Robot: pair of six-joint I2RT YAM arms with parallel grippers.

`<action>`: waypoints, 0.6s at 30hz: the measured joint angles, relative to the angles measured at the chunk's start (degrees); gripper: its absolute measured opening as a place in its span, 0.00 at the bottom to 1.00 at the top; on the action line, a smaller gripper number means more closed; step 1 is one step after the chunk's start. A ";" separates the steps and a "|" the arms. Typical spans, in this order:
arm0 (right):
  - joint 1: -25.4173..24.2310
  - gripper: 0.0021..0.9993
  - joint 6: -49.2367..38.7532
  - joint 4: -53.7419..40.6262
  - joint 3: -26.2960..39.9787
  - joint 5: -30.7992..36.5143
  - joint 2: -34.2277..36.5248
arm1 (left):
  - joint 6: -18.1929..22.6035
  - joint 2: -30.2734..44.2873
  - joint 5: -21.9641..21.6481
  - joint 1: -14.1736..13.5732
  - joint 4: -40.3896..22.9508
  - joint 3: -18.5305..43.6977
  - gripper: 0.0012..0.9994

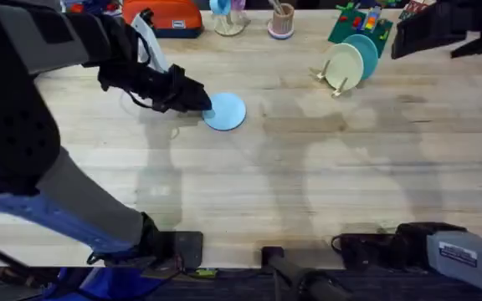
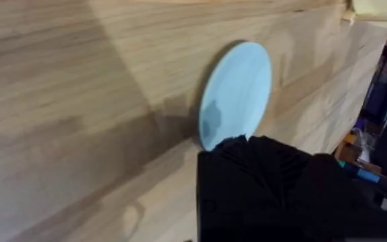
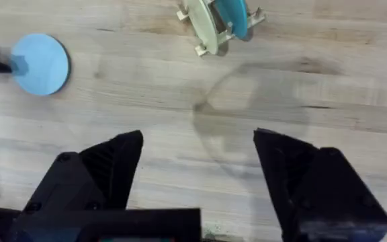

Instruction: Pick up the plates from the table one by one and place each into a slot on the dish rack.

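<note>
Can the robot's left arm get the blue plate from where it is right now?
Probably yes. The left gripper is already at the edge of the light blue plate, which lies flat on the table with nothing in the way.

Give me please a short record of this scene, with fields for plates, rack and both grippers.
plates in rack: cream plate and teal plate, standing upright
plate on table: light blue plate, flat
dish rack: far right of table
left gripper: at light blue plate's edge
right gripper: open, holding nothing
</note>
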 joint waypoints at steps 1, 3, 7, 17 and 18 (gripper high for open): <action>0.00 0.99 0.00 0.00 0.00 0.00 0.00 | 0.03 0.72 -0.07 0.00 0.20 0.00 0.04; 0.00 0.99 0.00 0.00 0.00 0.00 0.00 | 0.03 2.21 -0.70 0.00 0.27 0.00 0.04; 0.00 0.99 0.00 0.00 0.00 0.00 0.00 | 0.09 5.54 -1.50 0.18 0.38 0.02 0.04; 0.00 1.00 0.00 0.02 0.00 0.00 0.00 | 0.27 11.44 6.90 0.96 0.63 1.07 0.04; 0.00 0.99 0.00 0.02 0.00 0.00 0.00 | 0.34 11.44 7.01 0.96 0.79 1.07 0.04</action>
